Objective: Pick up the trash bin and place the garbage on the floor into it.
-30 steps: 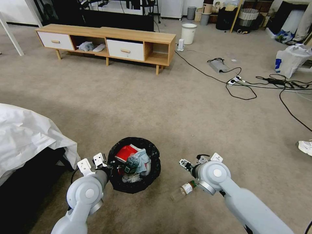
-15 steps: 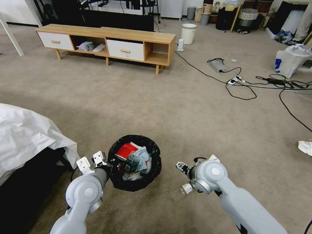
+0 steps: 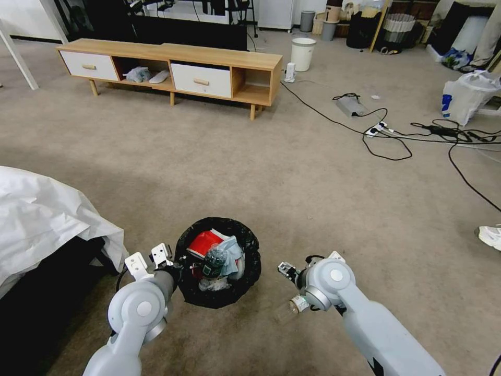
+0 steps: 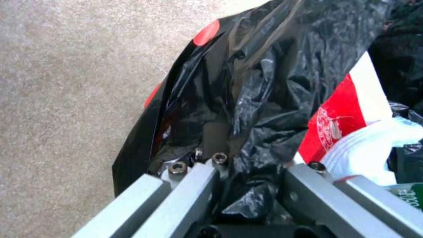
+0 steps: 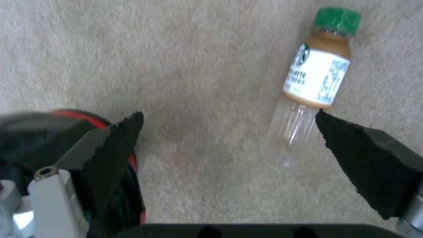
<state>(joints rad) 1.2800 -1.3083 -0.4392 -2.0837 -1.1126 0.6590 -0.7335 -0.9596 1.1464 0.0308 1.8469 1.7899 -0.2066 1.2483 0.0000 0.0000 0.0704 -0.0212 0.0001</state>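
The trash bin (image 3: 245, 261), lined with a crinkled black bag, hangs low over the carpet floor (image 3: 271, 177), close in front of me. It holds a red wrapper (image 3: 203, 243), a bottle and bluish tissues. My left gripper (image 3: 175, 267) is shut on the bin's near-left rim, and its fingers (image 4: 194, 185) pinch the black bag (image 4: 264, 82). One piece of garbage, a green-capped bottle (image 5: 315, 82) with a white label, lies on the carpet right of the bin (image 3: 291, 308). My right gripper (image 5: 229, 122) hovers open over it, one fingertip (image 5: 348, 138) near the bottle's clear end.
A bed with a white sheet (image 3: 42, 219) stands close on the left. A low wooden cabinet (image 3: 172, 68) runs along the far side, with a white bucket (image 3: 302, 52) beyond it. Black cables and a power strip (image 3: 386, 138) and a white plastic bag (image 3: 467, 96) are at the right.
My right arm has drawn left and slightly nearer, bringing its open gripper over the bottle. The left gripper and the bin have barely shifted.
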